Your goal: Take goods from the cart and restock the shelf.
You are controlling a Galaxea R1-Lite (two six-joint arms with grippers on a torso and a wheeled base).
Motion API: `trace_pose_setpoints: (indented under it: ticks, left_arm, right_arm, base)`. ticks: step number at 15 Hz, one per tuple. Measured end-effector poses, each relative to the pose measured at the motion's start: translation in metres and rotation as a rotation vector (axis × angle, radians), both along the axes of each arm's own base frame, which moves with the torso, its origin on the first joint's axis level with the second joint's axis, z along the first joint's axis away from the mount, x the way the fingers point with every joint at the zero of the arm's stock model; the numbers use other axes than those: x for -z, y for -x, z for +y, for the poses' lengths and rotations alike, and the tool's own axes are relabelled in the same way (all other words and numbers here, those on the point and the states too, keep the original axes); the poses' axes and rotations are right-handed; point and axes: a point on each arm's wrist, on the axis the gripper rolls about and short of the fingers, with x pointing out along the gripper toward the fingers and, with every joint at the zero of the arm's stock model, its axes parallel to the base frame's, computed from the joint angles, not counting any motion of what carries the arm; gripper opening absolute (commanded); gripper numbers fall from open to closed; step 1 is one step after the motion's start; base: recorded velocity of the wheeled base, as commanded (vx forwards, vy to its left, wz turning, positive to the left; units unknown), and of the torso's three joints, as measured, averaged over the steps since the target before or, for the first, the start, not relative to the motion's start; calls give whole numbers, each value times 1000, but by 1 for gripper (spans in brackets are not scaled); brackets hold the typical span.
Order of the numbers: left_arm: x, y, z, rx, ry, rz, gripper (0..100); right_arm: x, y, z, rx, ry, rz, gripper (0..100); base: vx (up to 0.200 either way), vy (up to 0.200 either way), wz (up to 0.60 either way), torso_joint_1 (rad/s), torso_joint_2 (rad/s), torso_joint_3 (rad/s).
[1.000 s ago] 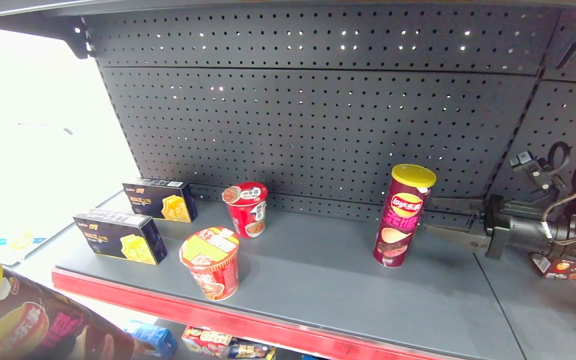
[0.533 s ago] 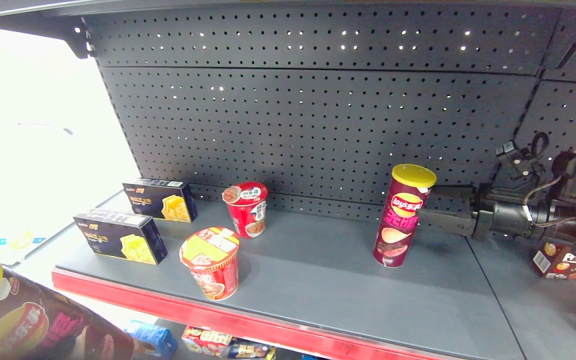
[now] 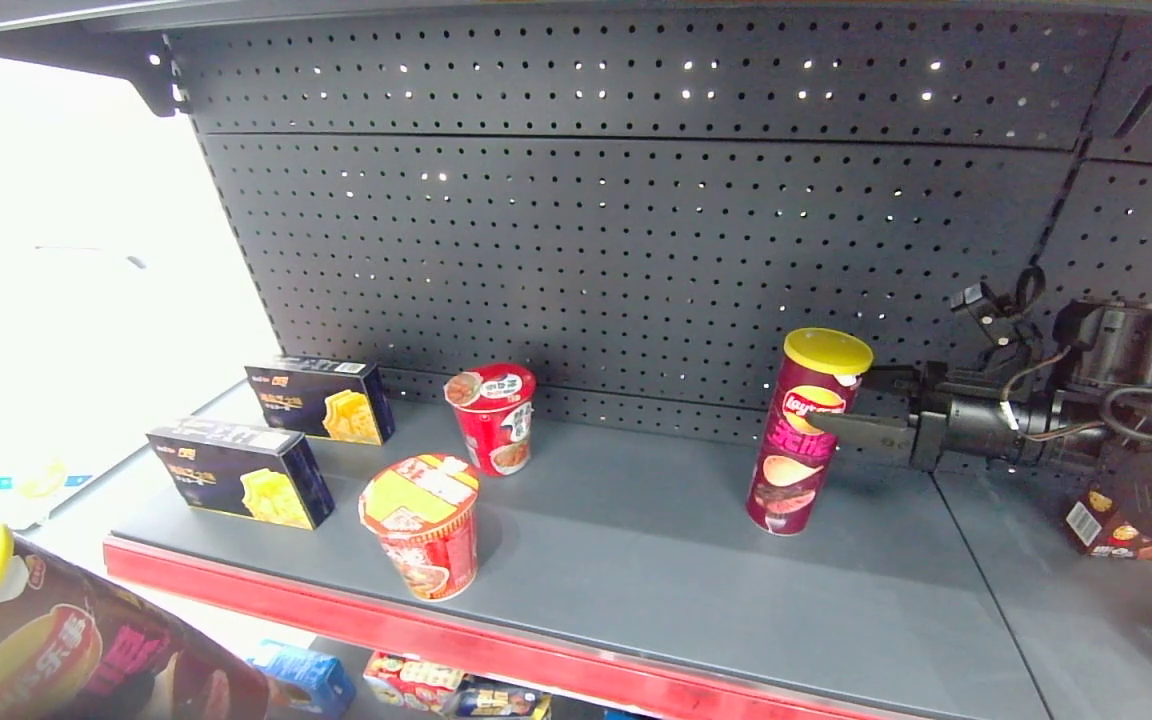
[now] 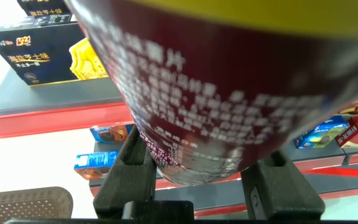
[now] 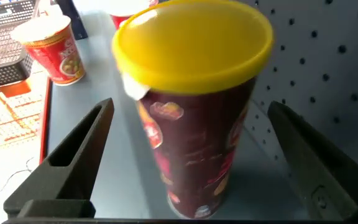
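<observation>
A maroon chip can with a yellow lid stands upright on the grey shelf, right of centre. My right gripper is open at the can's upper half, one finger in front of it and one behind. The right wrist view has this can between the spread fingers, with a gap on each side. My left gripper is shut on a second chip can. It holds that can low at the left, in front of and below the shelf.
Two dark blue boxes and two red noodle cups stand on the shelf's left half. Small boxes lie in the bay to the right. A pegboard wall backs the shelf. More goods sit on the shelf below.
My right gripper has moved left, from beside the standing can to straddling it. The can and the left arm have stayed put.
</observation>
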Motion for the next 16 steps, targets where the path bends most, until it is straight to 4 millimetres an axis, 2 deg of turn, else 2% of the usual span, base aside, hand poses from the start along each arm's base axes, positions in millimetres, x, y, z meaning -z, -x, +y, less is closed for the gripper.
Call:
trace_pose_setpoints:
  ticks: [7,11,16]
  left_arm:
    - [4,0,0,-3,-1,13,0]
    - [4,0,0,-7,11,18,0]
    - [4,1,0,-7,12,17,0]
  right_arm:
    - [13,-8,16,-46,9,20,100]
    - [33,-4,16,-56,37,50,100]
    - [48,-3,17,-67,38,52,100]
  base:
    - [0,0,0,0,0,0]
    - [0,0,0,0,0,0]
    - [0,0,0,0,0,0]
